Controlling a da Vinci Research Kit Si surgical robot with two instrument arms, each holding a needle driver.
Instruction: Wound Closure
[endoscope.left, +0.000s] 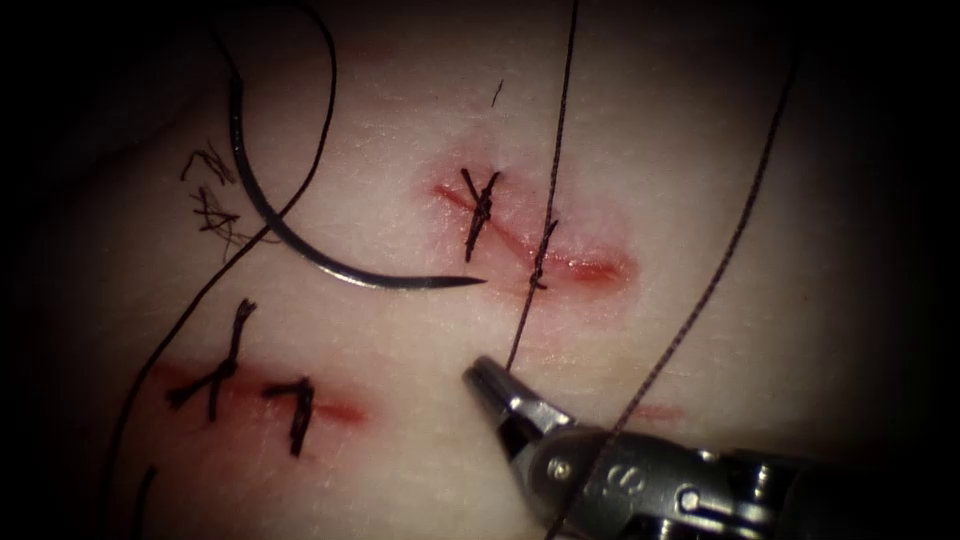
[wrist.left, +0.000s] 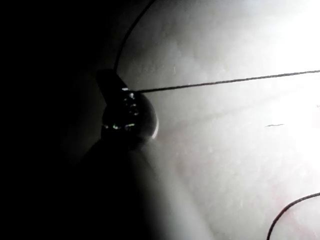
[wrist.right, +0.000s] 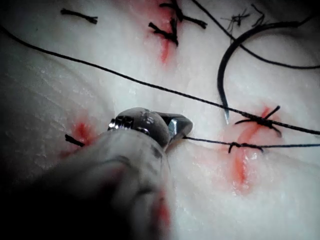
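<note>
I have the right tool (endoscope.left: 490, 385) just below the cut (endoscope.left: 540, 235), its jaws closed on the thread (endoscope.left: 520, 335) where the strand runs down from a knot (endoscope.left: 540, 262) forming over the wound. The other end of that strand rises straight up out of the endoscope view. In the left wrist view my left tool (wrist.left: 117, 85) has a taut line of thread meeting its tip, so I judge it holds the thread, though I cannot tell how its jaws stand.

The needle (endoscope.left: 300, 235) lies free on the tissue (endoscope.left: 700, 150) to the left of the cut, held by nothing and not in the tissue, its tip (endoscope.left: 478, 281) pointing toward the wound.

To do this well I would keep both pulls even and low, so the knot seats flat without tearing the edges.

The thread is dark, braided and slightly fuzzy; the needle a smooth dark steel arc; the tissue pale, moist and soft, tinged with red fluid (endoscope.left: 595, 268) along the cut. One finished stitch (endoscope.left: 480, 210) crosses it.
</note>
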